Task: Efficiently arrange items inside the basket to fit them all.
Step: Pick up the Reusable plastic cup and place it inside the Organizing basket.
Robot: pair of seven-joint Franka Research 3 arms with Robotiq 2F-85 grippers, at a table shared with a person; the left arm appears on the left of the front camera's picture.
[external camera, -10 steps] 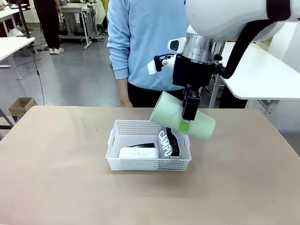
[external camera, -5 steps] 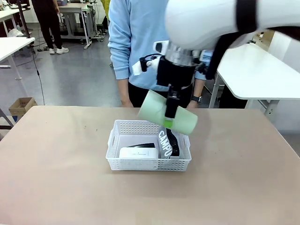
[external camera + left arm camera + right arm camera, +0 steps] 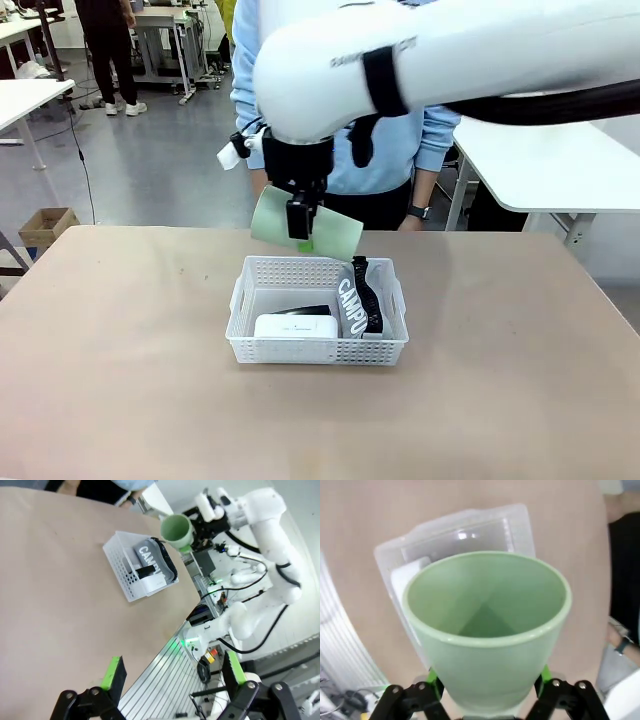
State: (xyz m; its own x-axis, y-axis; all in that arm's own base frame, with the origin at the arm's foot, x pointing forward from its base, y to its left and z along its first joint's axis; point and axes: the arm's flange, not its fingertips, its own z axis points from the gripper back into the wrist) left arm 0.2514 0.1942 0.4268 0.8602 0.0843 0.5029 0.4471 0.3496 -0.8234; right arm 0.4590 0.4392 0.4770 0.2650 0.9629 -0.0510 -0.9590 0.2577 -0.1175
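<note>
My right gripper [image 3: 304, 236] is shut on the pale green cup [image 3: 270, 218], which lies on its side in the air just over the far rim of the white basket [image 3: 318, 350]. Inside the basket the grey "CAMPUS" pouch [image 3: 351, 306] leans at the right. A white box device [image 3: 295, 326] lies at the front, with a black stapler [image 3: 305, 311] just behind it. In the right wrist view the cup's [image 3: 487, 625] open mouth faces the camera, held by the right gripper [image 3: 487, 680] above the basket [image 3: 450, 522]. My left gripper [image 3: 174, 672] hangs open and far from the basket [image 3: 120, 560].
A person in a light blue sweater [image 3: 300, 90] stands at the table's far edge, right behind the basket. My right arm [image 3: 450, 60] spans the upper part of the front view. Bare brown tabletop [image 3: 120, 380] lies on every side of the basket.
My right arm has carried the cup leftward and away from me, from over the basket's right end to above its far left rim. The left gripper has stayed open.
</note>
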